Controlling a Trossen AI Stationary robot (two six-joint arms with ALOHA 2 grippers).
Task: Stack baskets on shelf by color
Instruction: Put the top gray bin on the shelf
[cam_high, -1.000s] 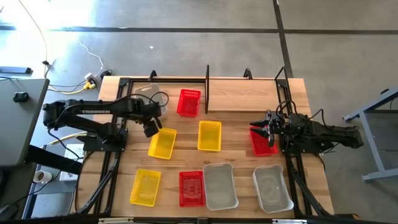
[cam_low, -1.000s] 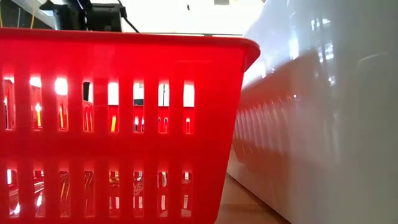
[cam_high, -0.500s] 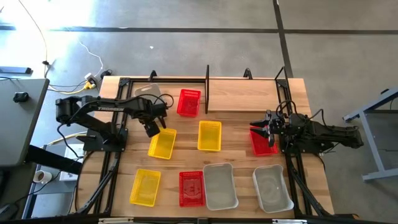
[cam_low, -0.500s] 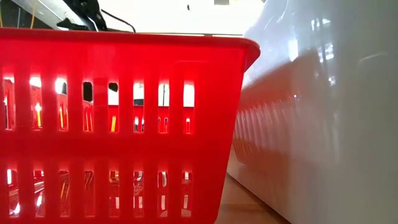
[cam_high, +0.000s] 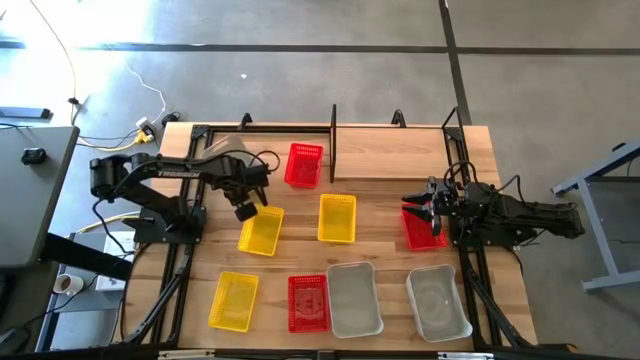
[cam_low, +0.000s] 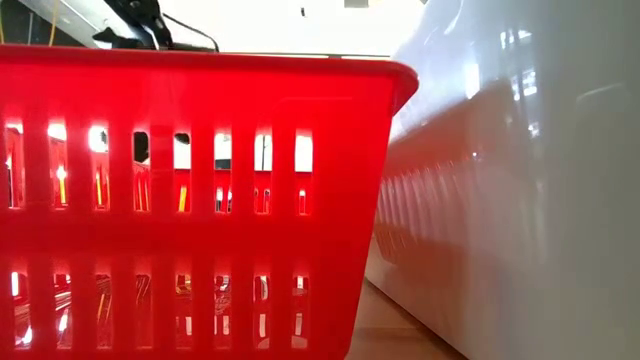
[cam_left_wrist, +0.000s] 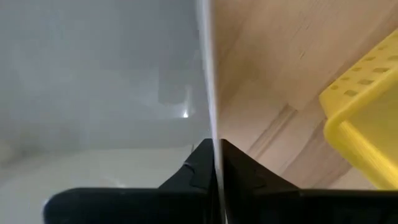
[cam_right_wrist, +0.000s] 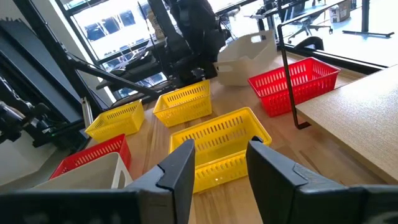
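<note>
A clear basket (cam_high: 230, 150) sits at the table's far left, partly under my left arm. My left gripper (cam_left_wrist: 216, 158) is shut on this basket's thin wall. Just nearer lies a yellow basket (cam_high: 261, 231). Another yellow basket (cam_high: 337, 217), a red basket (cam_high: 303, 165) and the black shelf (cam_high: 333, 140) are toward the far middle. My right gripper (cam_right_wrist: 221, 171) hangs open at the right, over the far left corner of a red basket (cam_high: 422, 228), and holds nothing. My left gripper pinches the clear basket's thin wall edge (cam_left_wrist: 211, 124) between its two fingers, one on each face of the wall. The wall runs straight out from between the fingertips. The arm hides the hold in the high view, so I cannot tell whether the basket is lifted.
Along the near edge stand a yellow basket (cam_high: 234, 300), a red basket (cam_high: 308, 302) and two clear baskets (cam_high: 354, 298) (cam_high: 437, 302). The red and clear ones fill the low view. Bare wood lies behind the shelf posts at the far right (cam_high: 400, 155).
My left arm has come down a little, and its gripper stays at the clear basket beside the yellow one's far end. My right arm has kept still.
</note>
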